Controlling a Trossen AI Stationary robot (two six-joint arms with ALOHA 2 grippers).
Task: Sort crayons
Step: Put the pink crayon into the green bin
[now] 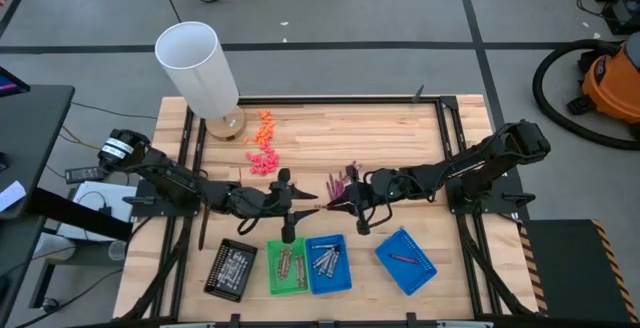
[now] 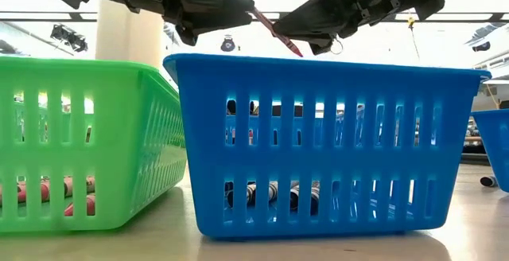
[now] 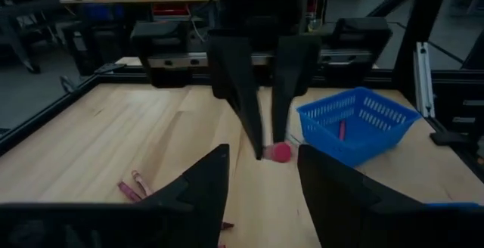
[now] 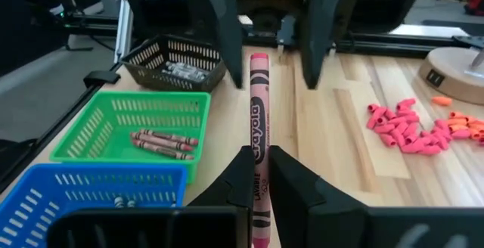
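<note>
Right wrist view: fingers (image 4: 257, 174) pinch crayon (image 4: 259, 119)

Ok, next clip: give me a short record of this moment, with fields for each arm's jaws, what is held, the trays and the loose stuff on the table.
right gripper: jaws shut on a magenta-pink paper-wrapped crayon, above the table's middle
left gripper: jaws open, facing the crayon's far end, holding nothing
green plastic tray: dark red-brown crayons
middle blue plastic tray: silver-grey crayons
right blue plastic tray: one pink crayon
black mesh tray: small items, cannot tell what
loose: more pink crayons; chunky orange and pink bits
</note>
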